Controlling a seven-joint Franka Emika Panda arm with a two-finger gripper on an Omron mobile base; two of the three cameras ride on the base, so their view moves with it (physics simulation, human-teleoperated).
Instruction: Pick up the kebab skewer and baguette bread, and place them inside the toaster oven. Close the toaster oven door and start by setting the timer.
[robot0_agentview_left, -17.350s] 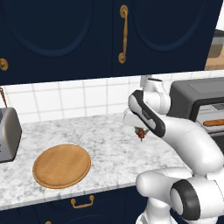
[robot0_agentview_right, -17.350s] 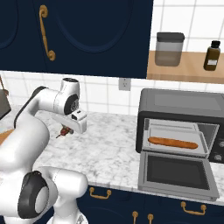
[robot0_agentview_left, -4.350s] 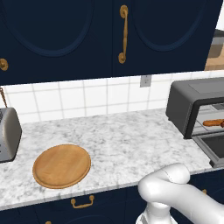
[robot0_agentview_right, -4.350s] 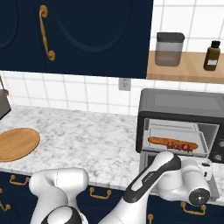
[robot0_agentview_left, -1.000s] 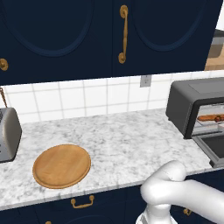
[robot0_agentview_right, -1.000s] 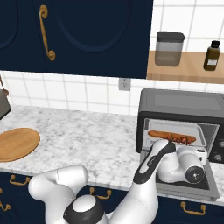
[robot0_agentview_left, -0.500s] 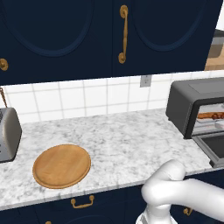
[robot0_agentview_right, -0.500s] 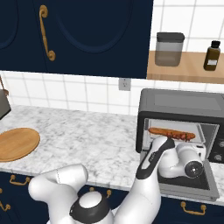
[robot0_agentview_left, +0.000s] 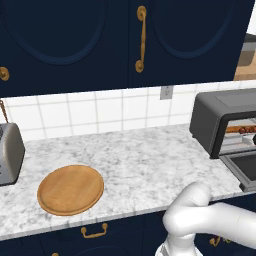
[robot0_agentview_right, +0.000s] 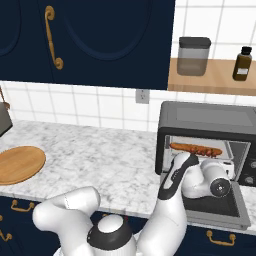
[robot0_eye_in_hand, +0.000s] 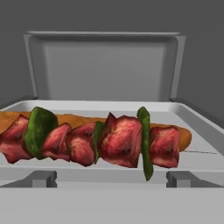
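Wooden board (robot0_agentview_left: 70, 189) lies beside silver toaster (robot0_agentview_left: 10, 154).

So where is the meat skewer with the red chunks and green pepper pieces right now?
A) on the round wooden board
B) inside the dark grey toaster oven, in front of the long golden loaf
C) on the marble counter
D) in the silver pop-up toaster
B: the meat skewer lies on the tray inside the open dark grey toaster oven, with the long golden loaf just behind it.

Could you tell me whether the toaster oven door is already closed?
No, the toaster oven door hangs open and flat, with the kebab skewer and baguette bread visible inside the toaster oven.
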